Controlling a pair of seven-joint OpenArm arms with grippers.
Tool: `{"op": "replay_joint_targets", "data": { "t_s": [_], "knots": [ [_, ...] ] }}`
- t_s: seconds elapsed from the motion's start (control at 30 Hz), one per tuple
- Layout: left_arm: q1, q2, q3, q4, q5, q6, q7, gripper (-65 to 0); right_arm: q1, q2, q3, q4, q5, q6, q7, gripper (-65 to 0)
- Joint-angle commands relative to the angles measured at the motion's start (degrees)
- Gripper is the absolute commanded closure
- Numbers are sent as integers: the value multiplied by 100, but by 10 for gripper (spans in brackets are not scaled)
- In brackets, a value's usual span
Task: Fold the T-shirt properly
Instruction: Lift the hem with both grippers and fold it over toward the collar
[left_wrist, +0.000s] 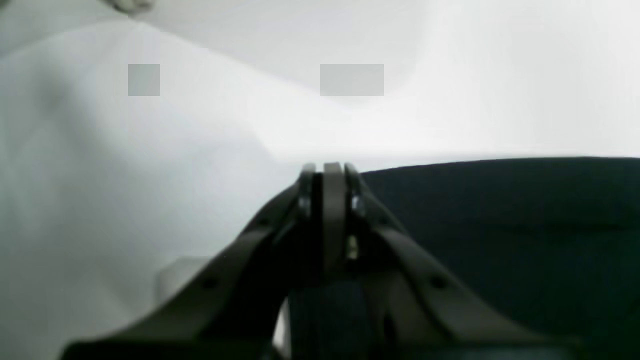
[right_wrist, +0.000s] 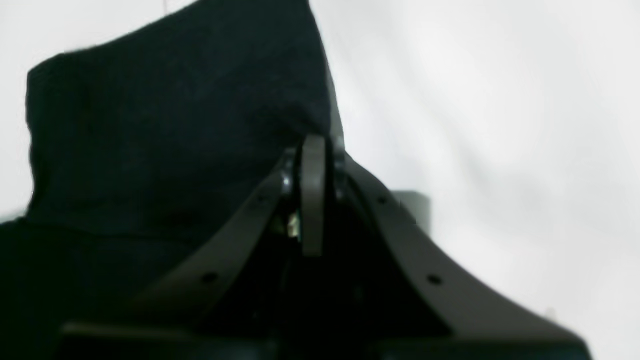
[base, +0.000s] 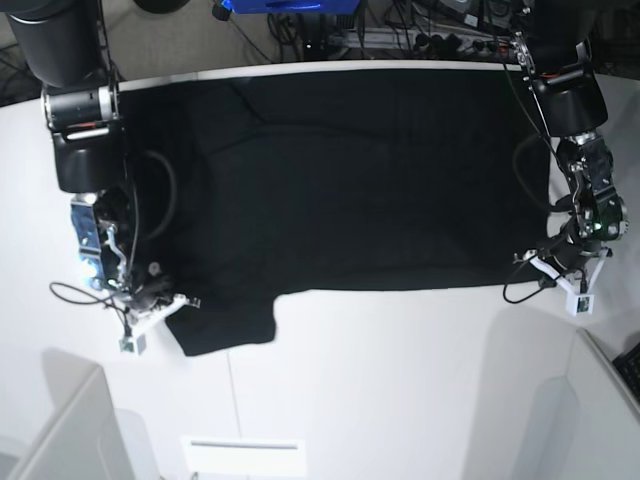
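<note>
The black T-shirt (base: 350, 180) lies spread flat on the white table (base: 400, 380), plain side up, with one sleeve sticking out at the near left. My left gripper (base: 527, 262) is at the shirt's near right corner. In the left wrist view this gripper (left_wrist: 332, 167) is shut, with the shirt's edge (left_wrist: 500, 225) at its tips. My right gripper (base: 188, 300) is at the shirt's left edge. In the right wrist view this gripper (right_wrist: 314, 142) is shut on the cloth (right_wrist: 150, 125), which rises to its tips. The print is hidden.
Cables and equipment (base: 400, 30) lie behind the table's far edge. White panels stand at the near left (base: 60, 430) and near right (base: 600, 400). A white label or slot (base: 243, 445) is at the near edge. Both arm bases flank the shirt's far corners.
</note>
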Motion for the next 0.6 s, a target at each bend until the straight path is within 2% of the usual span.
{"op": "replay_joint_targets", "data": {
  "t_s": [0.0, 0.13, 0.27, 0.47, 0.57],
  "knots": [
    [-132, -107, -112, 195, -54, -6, 83, 0, 173, 76, 58, 123, 27, 9, 134, 0],
    [-96, -72, -674, 643, -54, -15, 540, 0, -38, 147, 58, 641, 27, -35, 134, 0],
    [79, -54, -780, 1144, -62, -15, 725, 0, -188, 190, 67, 975, 27, -35, -33, 0],
    [501, -116, -789, 1443, -889, 11, 725, 0, -592, 243, 480, 1441, 27, -35, -112, 0],
    [704, -116, -789, 1522, -1056, 11, 725, 0, -777, 243, 744, 1775, 27, -35, -429, 0]
  ]
}}
